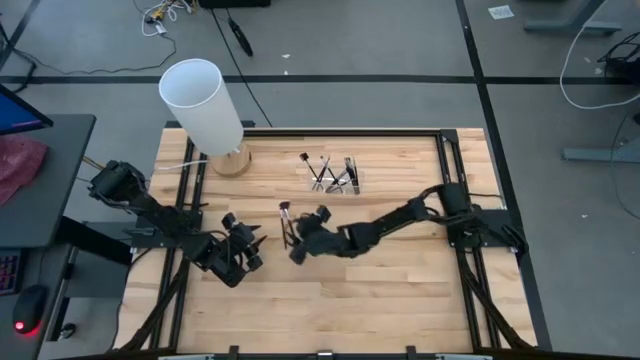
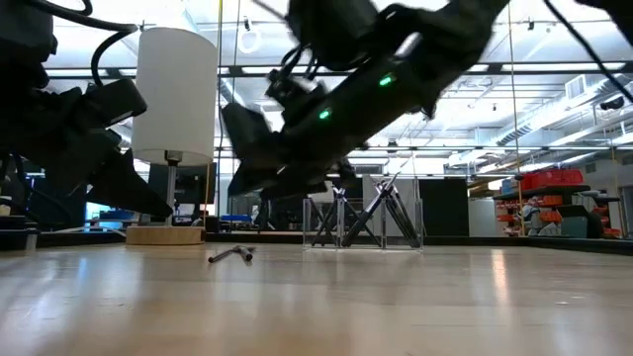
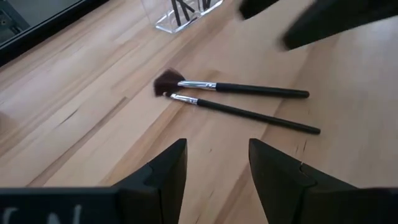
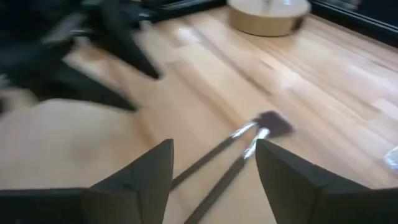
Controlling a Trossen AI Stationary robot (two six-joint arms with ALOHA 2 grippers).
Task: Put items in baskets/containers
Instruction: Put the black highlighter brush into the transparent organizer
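Two brushes [image 3: 239, 102] are seen lying on the table [image 1: 400, 290], just beside the open, empty right tool [image 1: 296, 246]; the left tool [image 1: 247, 245], also open, is seen beyond.

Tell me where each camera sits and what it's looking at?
High: above, looking down at the table, both arms, clear holder.
Low: at tabletop height, looking across; arms overhead.
Left wrist: past the open left end effector at two brushes.
Right wrist: past the open right end effector, same brushes.
Both wrists share the brushes.
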